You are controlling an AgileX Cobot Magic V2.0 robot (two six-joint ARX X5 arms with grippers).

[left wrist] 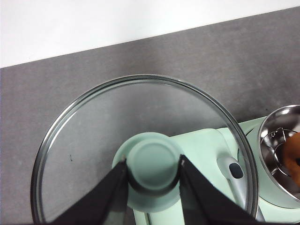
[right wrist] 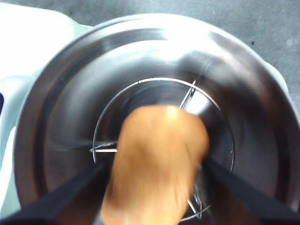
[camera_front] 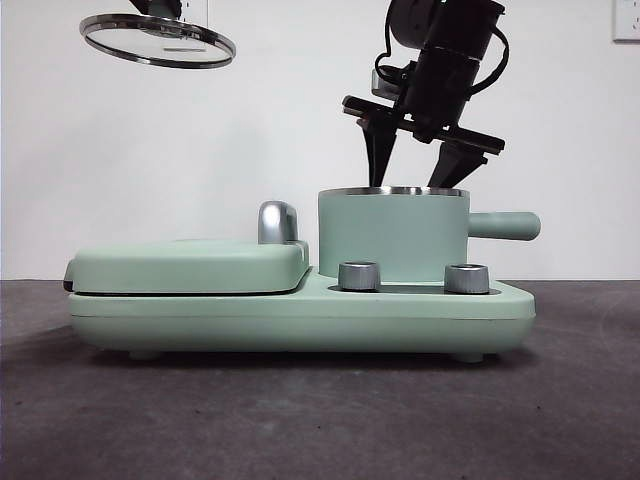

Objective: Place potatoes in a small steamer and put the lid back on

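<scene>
The right claw (camera_front: 415, 150) hangs straight above the small steamer (camera_front: 392, 236), its two black jaws dipping just behind the steel rim, and in the right wrist view those jaws are spread on either side of the potato (right wrist: 157, 161); the picture is too blurred to show whether they touch it. The potato lies inside the steamer's steel bowl on a wire rack (right wrist: 206, 140), and in the left wrist view a sliver of orange shows in the same bowl. The left claw (left wrist: 152, 176) is pinching the mint-green knob (left wrist: 152, 164) of the lid (camera_front: 157, 39), which it holds tilted in the air at about ten o'clock from the steamer, well apart from it. The steamer sits on the right half of a mint-green cooker base (camera_front: 300, 320) with two steel dials (camera_front: 360, 276) in front; the flat grill plate (camera_front: 190, 266) with its chrome handle (camera_front: 277, 222) lies at its nine o'clock. The base rests on a dark grey worktop (camera_front: 300, 420). No brand, label or writing can be read anywhere.
</scene>
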